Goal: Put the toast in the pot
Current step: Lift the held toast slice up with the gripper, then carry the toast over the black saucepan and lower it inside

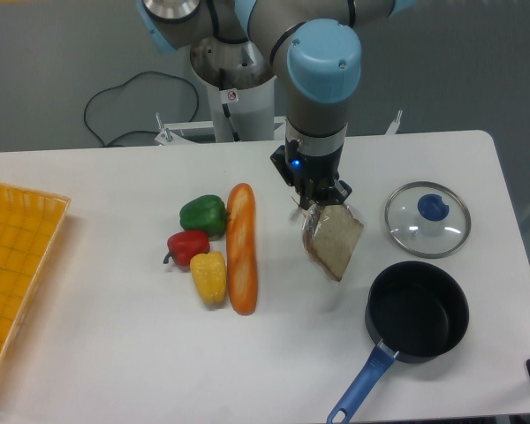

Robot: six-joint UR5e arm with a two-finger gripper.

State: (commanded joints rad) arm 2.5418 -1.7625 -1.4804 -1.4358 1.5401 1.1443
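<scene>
One arm reaches straight down over the table [115, 353], its gripper [321, 200] pinching the top edge of the toast [334, 240], which hangs tilted, up and left of the pot [417, 310] and beside the baguette [241, 249].

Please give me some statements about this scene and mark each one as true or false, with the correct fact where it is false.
1. The tool holds the toast by its top edge. True.
2. The toast already lies inside the pot. False: it hangs left of the pot, which holds nothing.
3. The glass lid sits on the pot. False: it rests on the table, behind the pot.
4. The baguette lies right of three peppers. True.
5. The pot handle is red. False: it is blue.
</scene>
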